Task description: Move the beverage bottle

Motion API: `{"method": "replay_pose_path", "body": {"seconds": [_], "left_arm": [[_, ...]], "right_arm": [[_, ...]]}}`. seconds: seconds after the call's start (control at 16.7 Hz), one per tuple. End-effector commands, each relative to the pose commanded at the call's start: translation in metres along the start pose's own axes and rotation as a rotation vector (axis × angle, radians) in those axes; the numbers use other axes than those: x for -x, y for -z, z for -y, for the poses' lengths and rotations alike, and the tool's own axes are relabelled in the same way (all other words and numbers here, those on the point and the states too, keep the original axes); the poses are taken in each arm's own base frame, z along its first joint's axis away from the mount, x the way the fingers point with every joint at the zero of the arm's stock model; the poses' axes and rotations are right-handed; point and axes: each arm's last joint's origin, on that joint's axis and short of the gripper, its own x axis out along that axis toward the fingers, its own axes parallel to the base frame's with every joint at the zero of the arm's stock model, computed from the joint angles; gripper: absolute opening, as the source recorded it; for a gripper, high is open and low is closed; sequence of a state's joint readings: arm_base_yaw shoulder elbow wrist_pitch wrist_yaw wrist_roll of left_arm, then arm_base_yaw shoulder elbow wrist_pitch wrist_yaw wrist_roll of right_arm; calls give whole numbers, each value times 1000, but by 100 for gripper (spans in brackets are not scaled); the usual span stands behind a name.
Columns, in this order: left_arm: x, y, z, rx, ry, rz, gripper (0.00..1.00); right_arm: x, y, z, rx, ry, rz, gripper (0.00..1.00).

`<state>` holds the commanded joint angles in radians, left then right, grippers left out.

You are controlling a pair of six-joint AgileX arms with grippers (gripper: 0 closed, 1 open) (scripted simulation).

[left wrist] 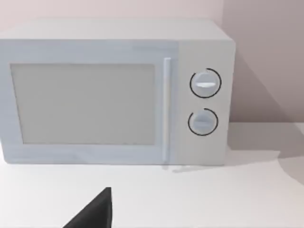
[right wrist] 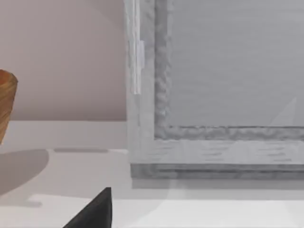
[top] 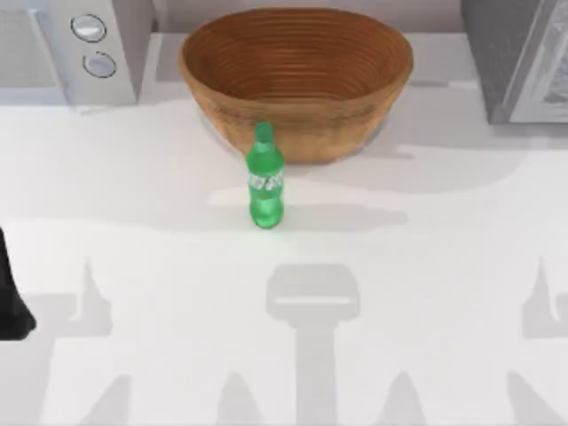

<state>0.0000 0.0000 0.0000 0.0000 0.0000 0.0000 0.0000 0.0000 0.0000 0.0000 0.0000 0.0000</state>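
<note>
Fig.: Beverage bottle (top: 264, 176) stands upright mid-desk, just in front of woven basket (top: 295, 82) at the far edge; basket interior holds nothing visible. Bottle likely staged clear for approach. Microwave (left wrist: 114, 92) at far-left corner. Left arm (top: 11, 297) parked at left edge; claw state can't tell.

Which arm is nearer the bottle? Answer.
Left, probably. The left arm sits at the table's left edge, far from the bottle; right gripper faces the grey appliance, farther right.
</note>
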Motion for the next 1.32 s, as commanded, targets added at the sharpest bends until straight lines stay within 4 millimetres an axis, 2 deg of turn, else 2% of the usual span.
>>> {"method": "replay_pose_path", "body": {"seconds": [0.24,0.48,0.66,0.84,1.02,1.2,1.32], "left_arm": [[0,0,0,0,0,0,100],[0,0,0,0,0,0,100],[0,0,0,0,0,0,100],[0,0,0,0,0,0,100],[0,0,0,0,0,0,100],[0,0,0,0,0,0,100],[0,0,0,0,0,0,100]], "right_arm": [[-1,-5,-1,-1,-13,13,100],[-12,-30,-9,-4,-88,67,100],[-33,-48,-22,-4,-178,84,100],[-68,-52,-43,2,-285,54,100],[-108,-35,-75,12,-397,-3,100],[-140,0,-111,22,-502,-55,100],[-153,28,-133,24,-566,-72,100]]}}
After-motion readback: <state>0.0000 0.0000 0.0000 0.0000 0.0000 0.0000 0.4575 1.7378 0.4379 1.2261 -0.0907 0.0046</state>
